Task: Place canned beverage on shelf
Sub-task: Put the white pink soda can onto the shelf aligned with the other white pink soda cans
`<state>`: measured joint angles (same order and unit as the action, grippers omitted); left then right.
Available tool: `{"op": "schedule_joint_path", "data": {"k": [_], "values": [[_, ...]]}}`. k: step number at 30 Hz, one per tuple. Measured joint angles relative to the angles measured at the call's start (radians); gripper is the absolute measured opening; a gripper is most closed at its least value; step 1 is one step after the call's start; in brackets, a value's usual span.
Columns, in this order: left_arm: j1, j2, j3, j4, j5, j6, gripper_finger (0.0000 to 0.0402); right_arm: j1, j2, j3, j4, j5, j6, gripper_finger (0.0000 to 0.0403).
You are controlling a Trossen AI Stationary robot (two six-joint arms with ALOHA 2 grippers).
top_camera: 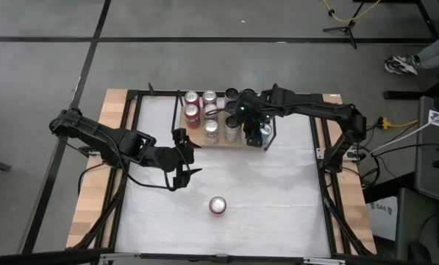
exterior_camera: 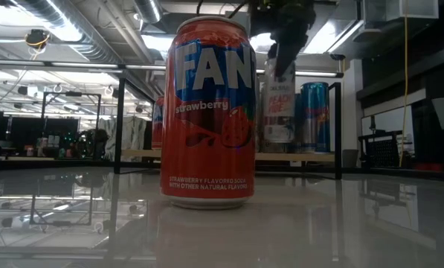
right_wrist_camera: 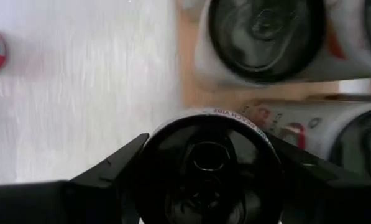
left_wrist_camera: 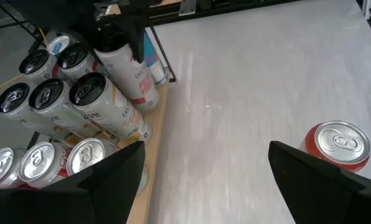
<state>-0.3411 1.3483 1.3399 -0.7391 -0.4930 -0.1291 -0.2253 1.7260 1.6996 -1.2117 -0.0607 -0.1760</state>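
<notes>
The right gripper (right_wrist_camera: pixel 207 180) clasped an upright white can (right_wrist_camera: pixel 207 155) directly above the shelf (top_camera: pixel 237 143); the left gripper (top_camera: pixel 184 158), jaws wide, waited nearer the lone strawberry soda can (top_camera: pixel 218 205).

Around me I see a white worktop (top_camera: pixel 278 191) edged with wooden side strips (top_camera: pixel 98 165), standing on a grey floor (top_camera: pixel 43 59) crossed by dark lines. A tripod's legs (top_camera: pixel 344 26) and a person's shoe (top_camera: pixel 401 66) sit beyond; yellow cable (top_camera: pixel 392 125) trails at my right.
</notes>
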Motion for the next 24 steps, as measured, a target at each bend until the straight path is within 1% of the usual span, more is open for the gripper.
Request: {"op": "schedule_joint_path", "data": {"k": [9, 14, 24], "values": [[0.000, 0.000, 0.000, 0.000, 0.000, 0.000, 0.0334, 0.002, 0.000, -0.067, 0.042, 0.008, -0.013, 0.0260], [0.000, 0.000, 0.000, 0.001, 0.000, 0.000, 0.0334, 0.002, 0.000, -0.078, 0.048, 0.043, -0.016, 0.0261], [0.000, 0.000, 0.000, 0.017, 0.000, 0.000, 0.0334, 0.002, 0.000, -0.078, 0.066, 0.043, -0.016, 0.0261]]}}
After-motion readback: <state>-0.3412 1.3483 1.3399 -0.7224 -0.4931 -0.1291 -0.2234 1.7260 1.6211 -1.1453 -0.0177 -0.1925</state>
